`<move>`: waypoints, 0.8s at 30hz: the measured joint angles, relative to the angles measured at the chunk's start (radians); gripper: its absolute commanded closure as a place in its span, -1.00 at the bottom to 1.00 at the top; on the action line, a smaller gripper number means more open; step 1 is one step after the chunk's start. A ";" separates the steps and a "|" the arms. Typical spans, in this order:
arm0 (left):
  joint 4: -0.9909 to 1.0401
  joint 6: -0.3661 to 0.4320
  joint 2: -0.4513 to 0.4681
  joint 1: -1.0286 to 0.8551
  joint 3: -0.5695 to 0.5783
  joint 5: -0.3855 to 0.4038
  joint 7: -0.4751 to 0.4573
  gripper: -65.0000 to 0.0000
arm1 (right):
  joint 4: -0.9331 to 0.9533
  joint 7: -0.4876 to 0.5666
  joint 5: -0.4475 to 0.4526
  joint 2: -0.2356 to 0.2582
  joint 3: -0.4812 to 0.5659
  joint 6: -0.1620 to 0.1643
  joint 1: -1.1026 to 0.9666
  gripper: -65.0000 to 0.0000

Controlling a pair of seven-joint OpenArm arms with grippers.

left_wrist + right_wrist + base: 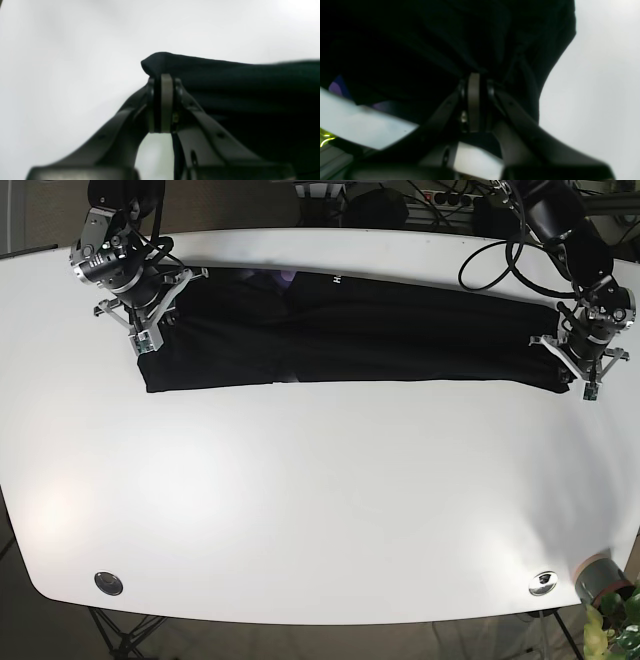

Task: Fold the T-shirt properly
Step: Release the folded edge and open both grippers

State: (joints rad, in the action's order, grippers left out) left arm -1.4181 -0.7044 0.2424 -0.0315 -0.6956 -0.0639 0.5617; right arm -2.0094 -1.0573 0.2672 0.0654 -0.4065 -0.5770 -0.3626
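Note:
The black T-shirt (350,330) lies folded into a long band across the far part of the white table (320,500). My left gripper (582,370) is at the band's right end in the base view. Up close, this left gripper (162,76) has its pads pressed together on a corner of the T-shirt (225,82). My right gripper (146,332) is at the band's left end. In the right wrist view the right gripper (474,75) is shut on dark T-shirt cloth (432,45), which fills most of that view.
Cables (500,255) trail over the table's far right edge behind the left arm. A round metal fitting (108,582) sits near the front left corner and another fitting (543,582) near the front right. A plant pot (600,580) stands off the table's front right.

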 measured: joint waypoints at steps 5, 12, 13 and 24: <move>0.037 0.001 0.010 -0.008 0.038 -0.006 -0.001 0.40 | 0.000 0.002 -0.001 -0.007 0.000 0.004 0.001 0.45; 0.034 0.004 0.010 -0.008 0.042 -0.003 -0.002 -0.18 | 0.000 0.000 0.001 -0.010 -0.038 0.003 -0.011 -0.09; 0.025 0.004 0.010 -0.010 0.040 -0.004 0.000 -0.18 | 0.000 -0.001 -0.001 -0.010 -0.048 0.003 -0.011 -0.07; -0.179 0.008 0.042 -0.007 -0.023 0.258 0.174 -0.18 | 0.000 -0.002 0.309 0.018 -0.168 0.000 0.023 -0.07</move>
State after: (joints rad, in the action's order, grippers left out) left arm -1.5970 -0.6968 0.2840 -0.0383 -0.7189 0.1944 0.7361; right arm -2.0098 -1.0592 0.5766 0.0837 -0.5747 -0.5766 -0.3397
